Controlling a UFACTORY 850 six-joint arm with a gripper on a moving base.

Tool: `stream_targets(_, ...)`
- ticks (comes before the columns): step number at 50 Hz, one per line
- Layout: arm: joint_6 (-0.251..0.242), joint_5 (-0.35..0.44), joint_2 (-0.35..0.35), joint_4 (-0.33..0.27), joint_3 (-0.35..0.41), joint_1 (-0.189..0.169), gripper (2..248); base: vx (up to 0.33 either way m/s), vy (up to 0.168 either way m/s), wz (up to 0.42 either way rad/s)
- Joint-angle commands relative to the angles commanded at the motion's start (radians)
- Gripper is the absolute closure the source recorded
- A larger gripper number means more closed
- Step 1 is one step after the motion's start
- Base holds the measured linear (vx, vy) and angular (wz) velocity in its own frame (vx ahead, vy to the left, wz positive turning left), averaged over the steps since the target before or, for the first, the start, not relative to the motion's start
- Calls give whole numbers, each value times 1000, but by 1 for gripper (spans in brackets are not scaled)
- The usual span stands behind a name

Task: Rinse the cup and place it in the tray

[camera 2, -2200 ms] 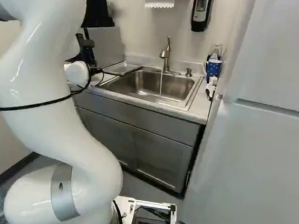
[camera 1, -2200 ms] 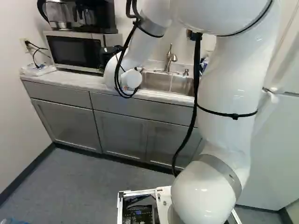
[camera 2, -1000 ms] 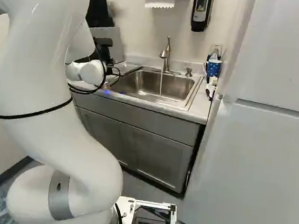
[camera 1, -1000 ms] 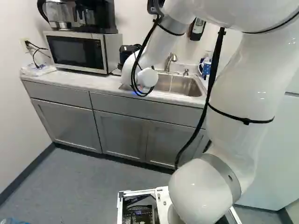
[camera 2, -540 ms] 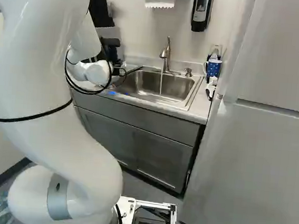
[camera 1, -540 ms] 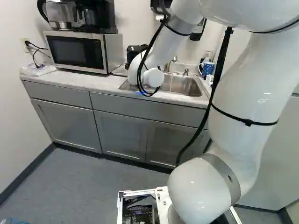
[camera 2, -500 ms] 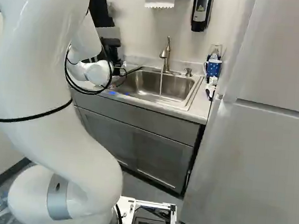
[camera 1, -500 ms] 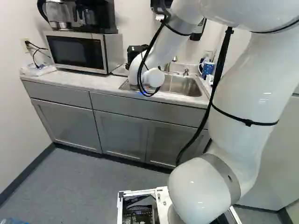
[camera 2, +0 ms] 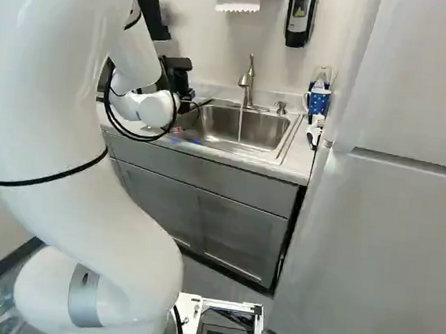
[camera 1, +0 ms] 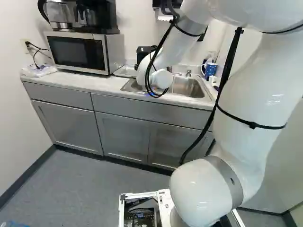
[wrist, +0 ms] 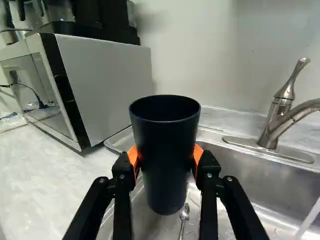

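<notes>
Nearest, the arm's lower part (camera 1: 206, 191) rises from the base, and out at its end the gripper (wrist: 165, 157) pinches a dark cup (wrist: 165, 132) between 2 orange pads (wrist: 198, 155). The cup is upright, mouth up, at the microwave side of the sink (wrist: 240, 170), well apart from the running water (camera 2: 240, 125). The pads press smooth, tapering walls, so once wet the cup could slide down or twist, and tipping it to empty it would add to that risk. A spoon (wrist: 184, 212) lies beneath; lowering too far could knock it. Swinging across to the stream, the cup or fingers might bump the faucet (wrist: 272, 125), if the path runs too far back. Beyond the cup, what seems to be the tray (wrist: 116, 142) sits close to the microwave (wrist: 107, 85), whose side could catch an elbowing wrist later.
</notes>
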Motion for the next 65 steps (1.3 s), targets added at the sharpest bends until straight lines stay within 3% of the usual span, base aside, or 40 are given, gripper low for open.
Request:
stream_targets(26, 0, 0, 8, 0, 17, -76, 128, 0, 0, 0)
stream_targets(65, 0, 0, -59, 0, 36, -195, 128, 0, 0, 0)
